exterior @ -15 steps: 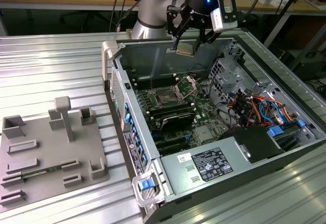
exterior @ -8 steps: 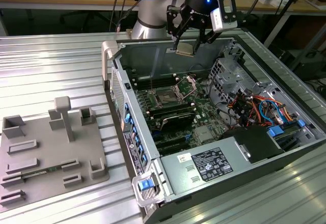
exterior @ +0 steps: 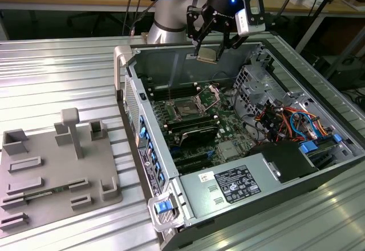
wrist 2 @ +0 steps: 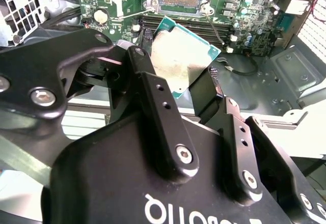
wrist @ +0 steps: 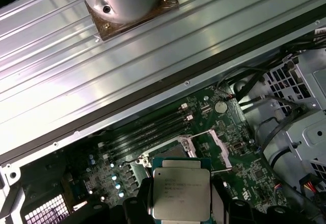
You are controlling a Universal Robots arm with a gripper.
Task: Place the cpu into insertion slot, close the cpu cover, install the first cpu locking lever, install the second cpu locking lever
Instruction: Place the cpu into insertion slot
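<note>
Your open computer case [exterior: 188, 63] lies on the ribbed desk [exterior: 57, 74], and its walls and cables [exterior: 285, 117] hem in the motherboard [exterior: 228, 128]. The claw [exterior: 209, 48] pinches the cpu [exterior: 207, 55] by opposite edges, over the motherboard. The cpu is likely light, stiff and fragile underneath. The insertion slot [exterior: 209, 97] lies uncovered below.

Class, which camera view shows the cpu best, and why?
The first wrist view: the cpu turns its metal top squarely to the camera. In the second wrist view the tool hides part of it; the exterior view shows it obliquely.
</note>
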